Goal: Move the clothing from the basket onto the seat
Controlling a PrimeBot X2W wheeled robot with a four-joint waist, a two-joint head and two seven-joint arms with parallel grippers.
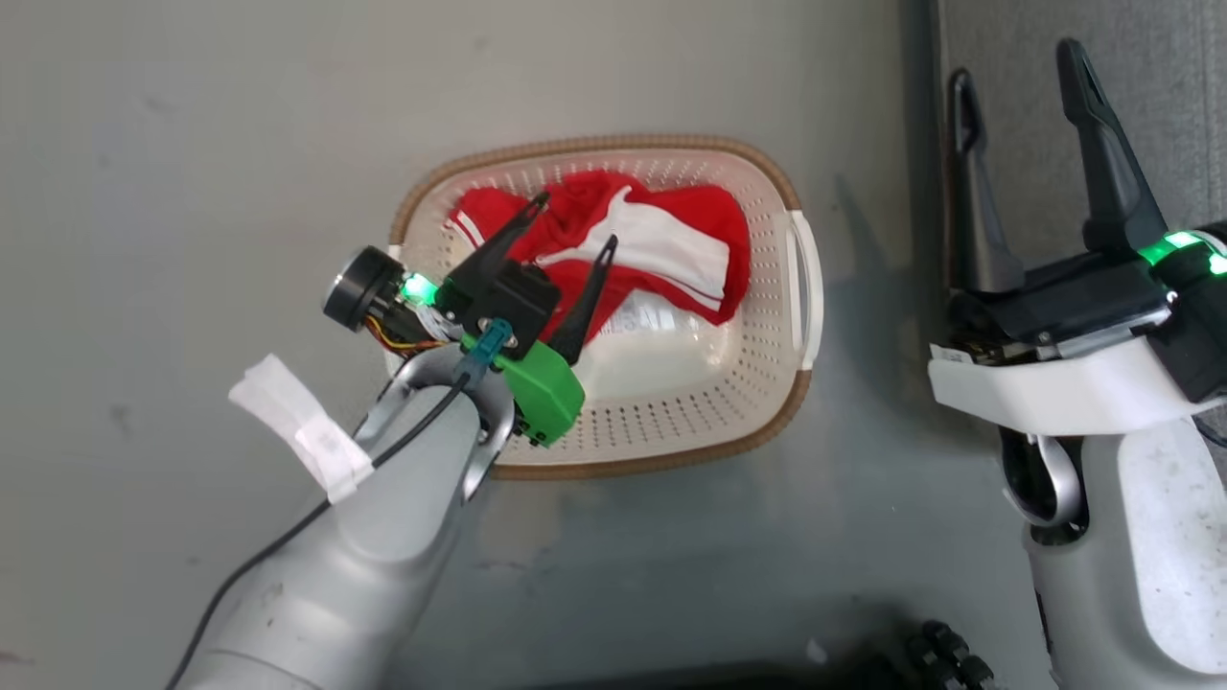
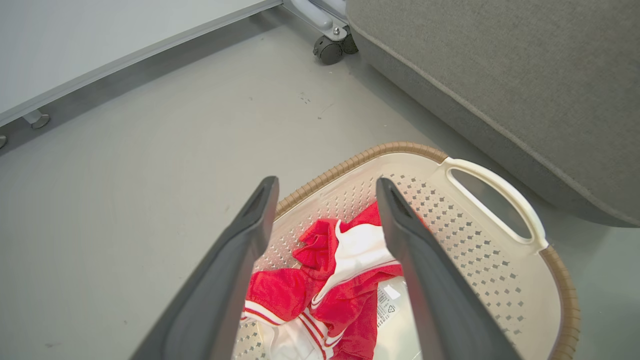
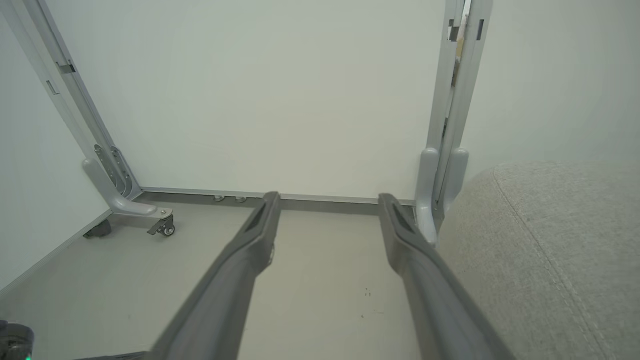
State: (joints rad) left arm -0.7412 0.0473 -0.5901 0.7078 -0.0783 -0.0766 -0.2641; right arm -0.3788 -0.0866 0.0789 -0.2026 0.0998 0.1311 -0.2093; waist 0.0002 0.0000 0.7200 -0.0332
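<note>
Left tool [image 1: 578,218] wide open, empty, above the basket [image 1: 671,422]. Clothing [image 1: 690,216] inside: soft, light, limp, likely to drape. You should pinch the bunched red fold mid-heap.

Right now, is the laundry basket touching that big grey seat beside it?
Apart. The head view shows a strip of bare floor between the basket and the seat; the left wrist view shows that gap too.
</note>
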